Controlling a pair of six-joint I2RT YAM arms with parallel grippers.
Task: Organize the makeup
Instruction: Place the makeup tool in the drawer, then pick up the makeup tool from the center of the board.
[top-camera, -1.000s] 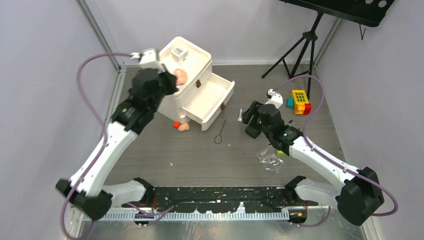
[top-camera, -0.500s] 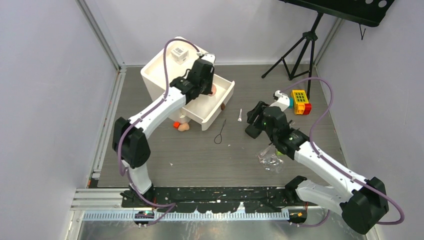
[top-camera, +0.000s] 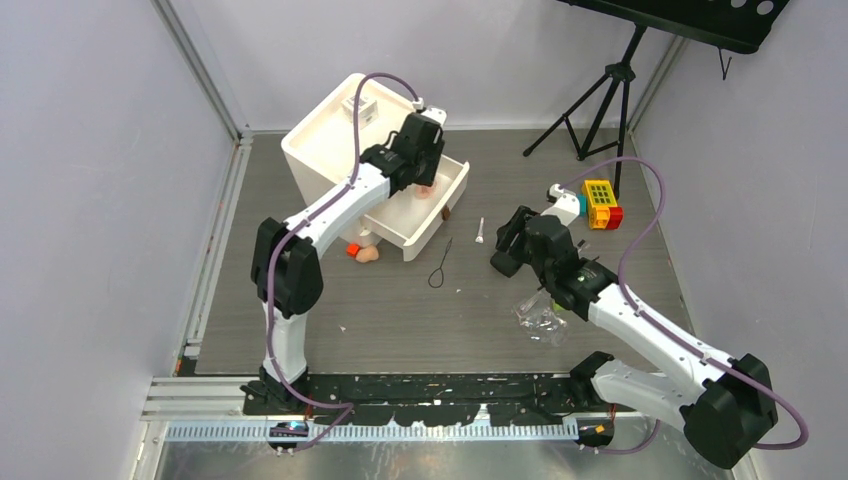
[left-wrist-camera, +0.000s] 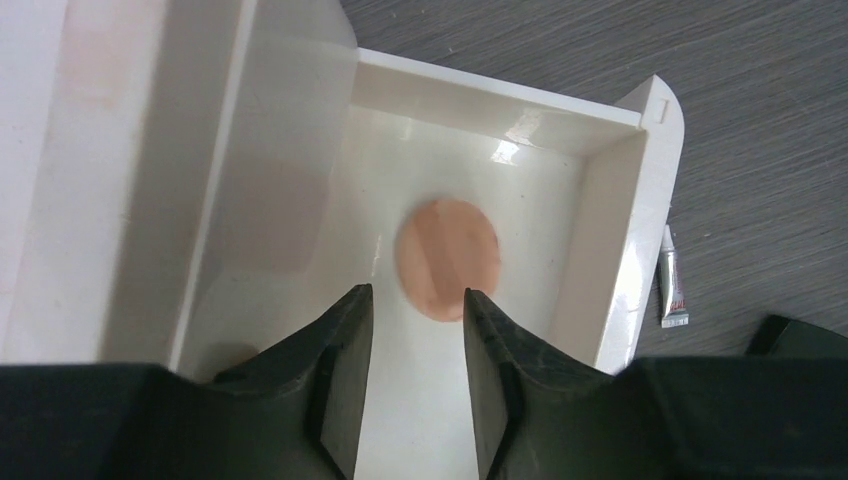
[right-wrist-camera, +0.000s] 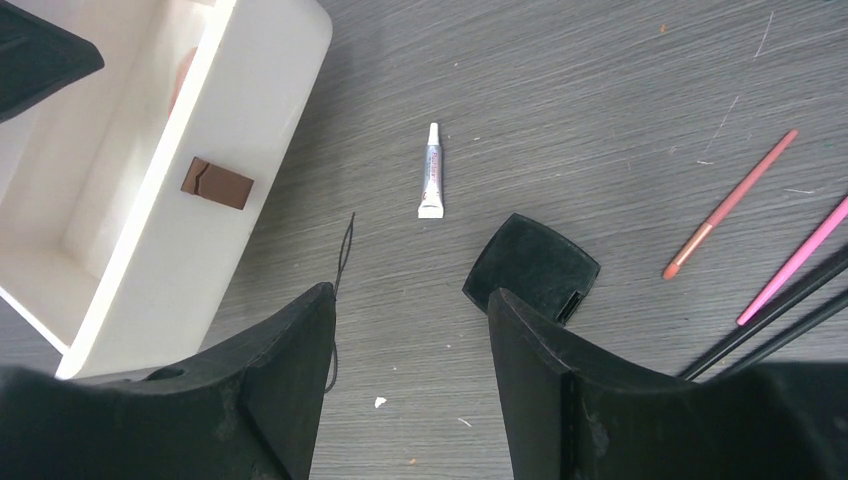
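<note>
A peach sponge (left-wrist-camera: 447, 258) shows inside the open drawer (left-wrist-camera: 612, 260) of the white organizer (top-camera: 318, 150), blurred, so whether it lies settled is unclear. Directly above, the left gripper (left-wrist-camera: 418, 297) hangs with fingers apart and empty, apparently marking the drop spot. Out on the table (right-wrist-camera: 600, 100), a white tube (right-wrist-camera: 431, 172) and black compact (right-wrist-camera: 531, 267) lie loose beneath the right gripper (right-wrist-camera: 410, 298), spread wide and holding nothing, likely lining up the next pick.

Two peach sponges (left-wrist-camera: 447, 258), one white tube (right-wrist-camera: 432, 172), one black compact (right-wrist-camera: 530, 269), four thin pencils (right-wrist-camera: 728, 205), one clear barcoded box (top-camera: 358, 105), one small red cube (top-camera: 353, 250).
</note>
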